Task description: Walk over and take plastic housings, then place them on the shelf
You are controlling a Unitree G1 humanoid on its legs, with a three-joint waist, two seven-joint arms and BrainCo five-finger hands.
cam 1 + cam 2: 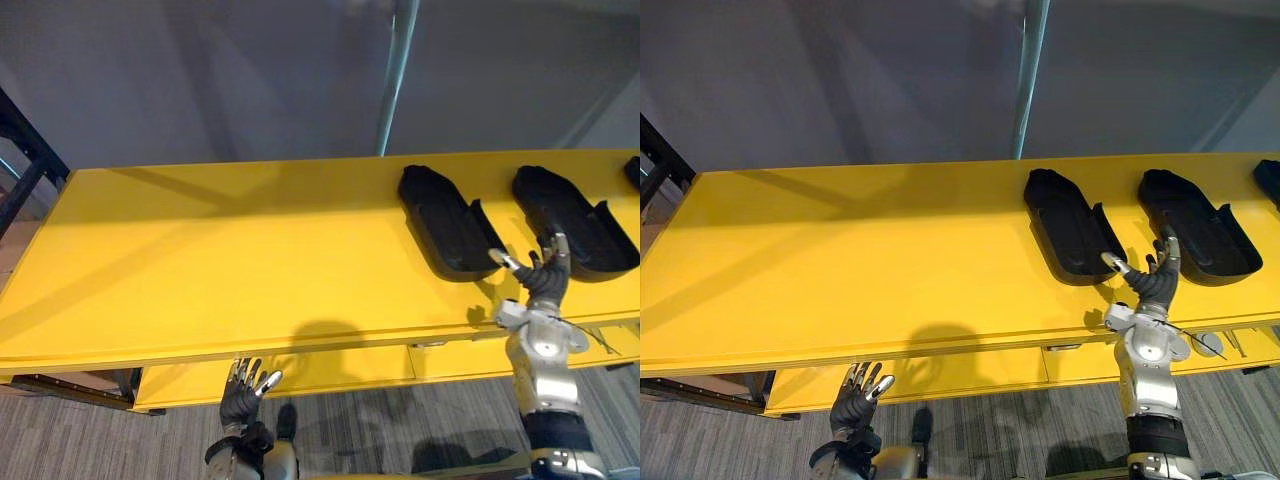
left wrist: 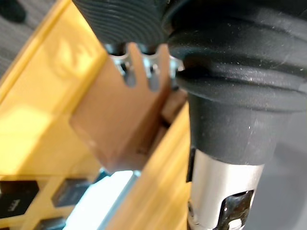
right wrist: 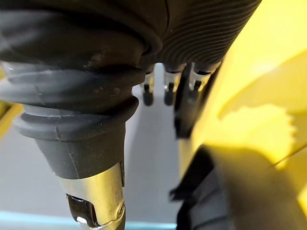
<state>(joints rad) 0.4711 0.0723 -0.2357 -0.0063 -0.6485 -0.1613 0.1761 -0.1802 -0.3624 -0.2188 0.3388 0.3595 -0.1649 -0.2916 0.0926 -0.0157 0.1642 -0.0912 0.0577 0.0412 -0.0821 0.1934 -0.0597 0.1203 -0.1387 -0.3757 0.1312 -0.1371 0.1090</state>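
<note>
Left eye view looks down on a long yellow tabletop (image 1: 200,260) with black plastic housings lying on its far right part. One housing (image 1: 445,220) lies open side up, a second housing (image 1: 570,215) sits just beside it, and the end of a third housing (image 1: 633,170) shows at the edge.

The right hand (image 1: 545,282) is raised between the near ends of the first two, fingers spread and straight and holding nothing. Whether a fingertip touches either shell I cannot tell. The left hand (image 1: 243,395) hangs below the tabletop's front edge, fingers relaxed and apart, also empty.

The housings look like stiff, hollow moulded shells, probably light, with a smooth skin that could slip. The raised side wall near the closer end seems the best hold, thumb inside and fingers outside.
</note>
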